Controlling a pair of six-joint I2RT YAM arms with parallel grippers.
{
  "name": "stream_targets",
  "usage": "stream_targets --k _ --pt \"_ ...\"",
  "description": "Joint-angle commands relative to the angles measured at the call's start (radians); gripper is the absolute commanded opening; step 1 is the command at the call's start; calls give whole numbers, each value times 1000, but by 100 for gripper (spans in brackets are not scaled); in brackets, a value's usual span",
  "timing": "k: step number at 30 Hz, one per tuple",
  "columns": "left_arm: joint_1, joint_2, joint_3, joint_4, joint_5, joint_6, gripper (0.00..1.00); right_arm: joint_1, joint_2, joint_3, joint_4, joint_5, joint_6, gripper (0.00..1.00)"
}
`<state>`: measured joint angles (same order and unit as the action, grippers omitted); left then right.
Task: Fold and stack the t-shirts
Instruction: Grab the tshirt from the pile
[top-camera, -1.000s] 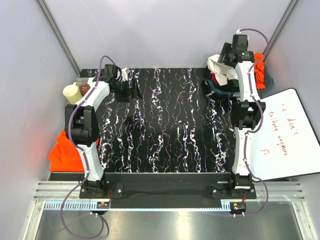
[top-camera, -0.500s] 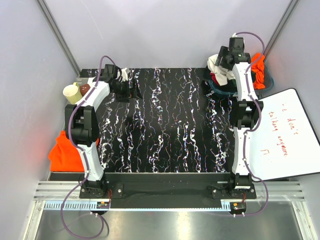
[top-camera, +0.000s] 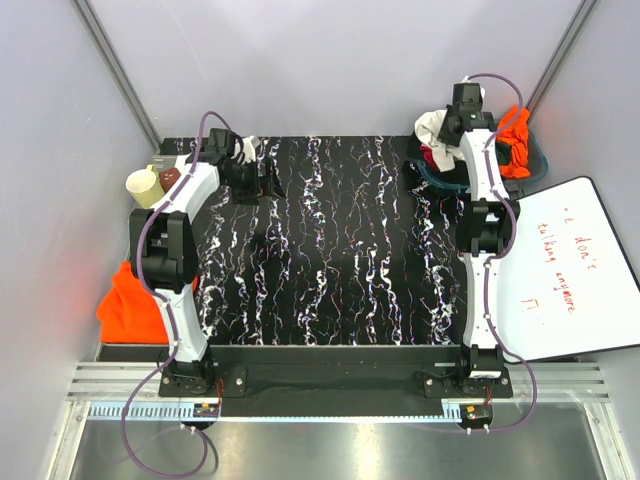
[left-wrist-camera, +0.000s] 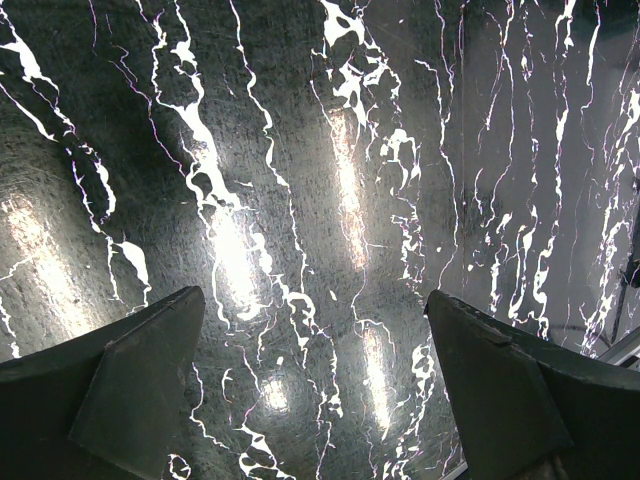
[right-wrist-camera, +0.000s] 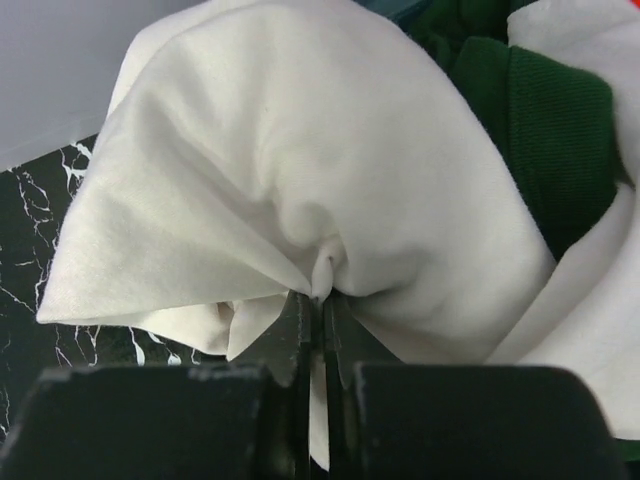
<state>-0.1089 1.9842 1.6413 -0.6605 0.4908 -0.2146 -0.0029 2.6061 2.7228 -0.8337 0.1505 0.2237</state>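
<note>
Pale purple walls (top-camera: 60, 120) stood around a black table (top-camera: 340, 250) with white streaks. Seen from above, a bin (top-camera: 541, 158) full of shirts sat at the table's 1 o'clock corner. That was why the right arm was stretched so far out: it had to reach the pile.

The right pincer (right-wrist-camera: 318, 305) was clenched tight on a fold of the cream shirt (right-wrist-camera: 300, 170). The cloth bunched up like a bow where the fingers (right-wrist-camera: 300, 340) squeezed it. That grip looked good for lifting the shirt out and bringing it to the middle of the table, where there was room to fold it. A green sleeve (right-wrist-camera: 530, 120) showed at 2 o'clock in the right wrist view.

The left pincer (left-wrist-camera: 315, 330) hung wide apart over bare table at 10 o'clock, holding nothing. It was probably waiting to help once the shirt came over.

Counting: two arms and two pincers. In the bin there was one cream shirt, one orange shirt (top-camera: 516, 133), and some red and dark cloth too hidden to count. One more orange heap (top-camera: 128, 305) lay on the table at 8 o'clock, likely a shirt too. One cream cup (top-camera: 143, 186) stood at 10 o'clock, and one white board (top-camera: 570, 270) with red writing lay at 3 o'clock. No shirt had been folded on the table yet.
</note>
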Motion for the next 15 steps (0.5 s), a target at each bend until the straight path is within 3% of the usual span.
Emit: stream_targets --k 1,9,15 --pt "-3 -25 -5 -1 25 9 99 -3 -79 72 16 41 11 0" --pt "-3 -27 -6 -1 22 11 99 33 -225 157 44 5 -18 0" --pt "-3 -59 -3 7 -69 1 99 133 -369 14 48 -175 3 0"
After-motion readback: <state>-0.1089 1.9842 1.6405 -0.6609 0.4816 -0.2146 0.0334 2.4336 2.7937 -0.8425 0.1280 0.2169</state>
